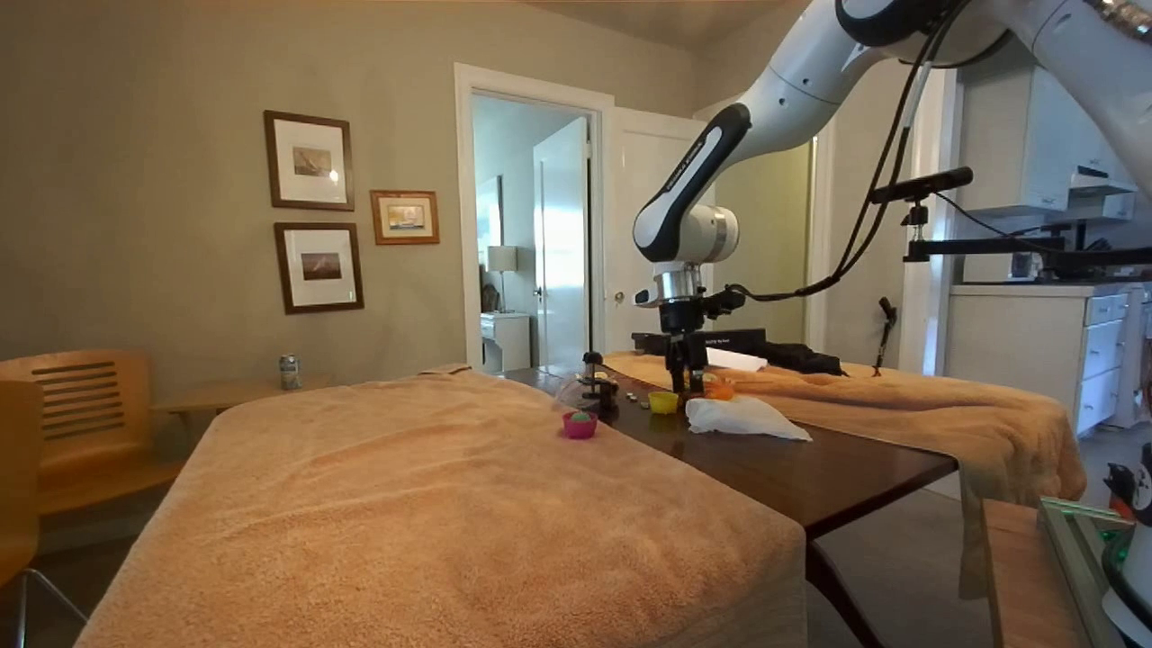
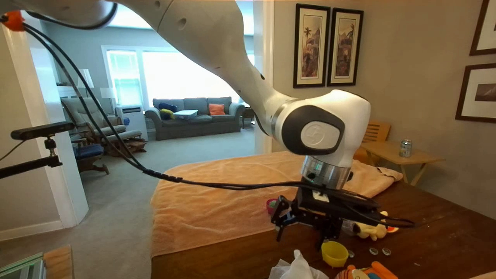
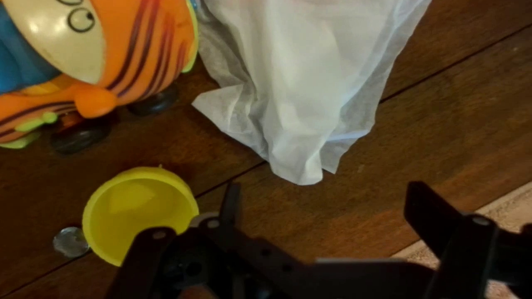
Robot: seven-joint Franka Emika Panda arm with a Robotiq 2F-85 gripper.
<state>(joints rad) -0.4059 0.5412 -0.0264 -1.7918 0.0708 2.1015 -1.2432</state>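
1. I have my gripper above the wooden table, jaws spread wide.
2. Crumpled white tissue paper lies just ahead of the jaw gap.
3. Yellow cup sits beside one jaw; contact unclear to me.
4. Orange striped toy: farther ahead of that jaw.

On the table, around the cup
In the wrist view, a toy above it, tissue to its upper right, a gem at its lower left, seemingly touching.
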